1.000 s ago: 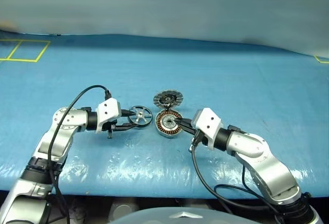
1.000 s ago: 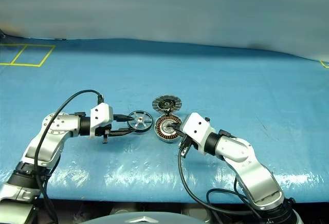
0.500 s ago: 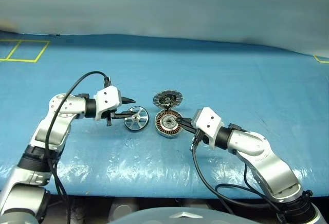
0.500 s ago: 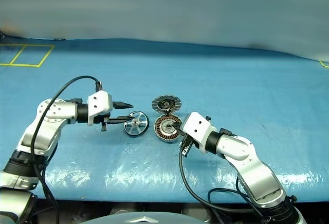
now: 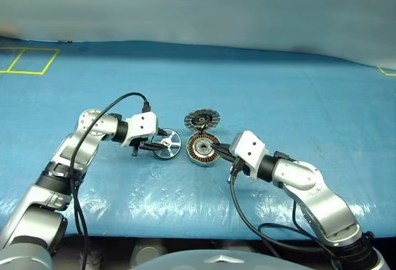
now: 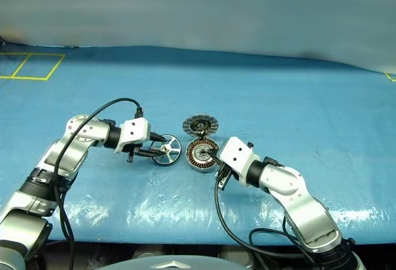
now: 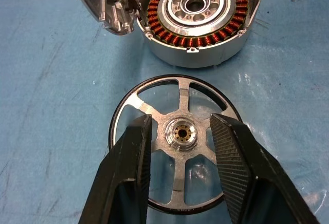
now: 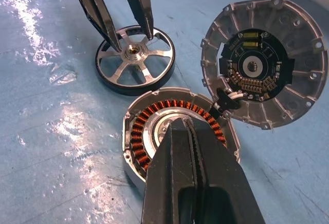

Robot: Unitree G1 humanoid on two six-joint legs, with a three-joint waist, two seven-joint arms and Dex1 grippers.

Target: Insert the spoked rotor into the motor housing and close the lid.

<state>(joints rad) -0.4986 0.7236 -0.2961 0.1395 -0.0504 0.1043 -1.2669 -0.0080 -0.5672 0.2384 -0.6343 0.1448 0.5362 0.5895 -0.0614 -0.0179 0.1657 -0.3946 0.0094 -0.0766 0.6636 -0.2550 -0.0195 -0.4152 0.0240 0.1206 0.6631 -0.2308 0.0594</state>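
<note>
Left wrist view puts us right over the spoked rotor (image 7: 177, 144), lying flat on the blue table (image 5: 297, 96), just beside the motor housing (image 7: 198, 16). The left gripper (image 7: 180, 136) has its two black fingers parted and straddling the rotor's central hub, one finger in each gap between spokes; whether the pads are already pressing on the hub cannot be told. So the step in hand looks like the pickup of the rotor, with the right gripper already at the housing.

Over to the right gripper (image 8: 191, 131): its fingers are pressed together, tips resting on top of the housing's metal centre, seemingly pinning it in place. The lid (image 8: 264, 62) lies open just beyond the housing, touching its rim, dark centre facing up, a short wire joining the two.

Next move, by the look of it: squeeze on the hub, lift, carry the rotor over the housing, centre it, and the right gripper must clear off first.

Count: one rotor, one housing, one lid, two grippers.
</note>
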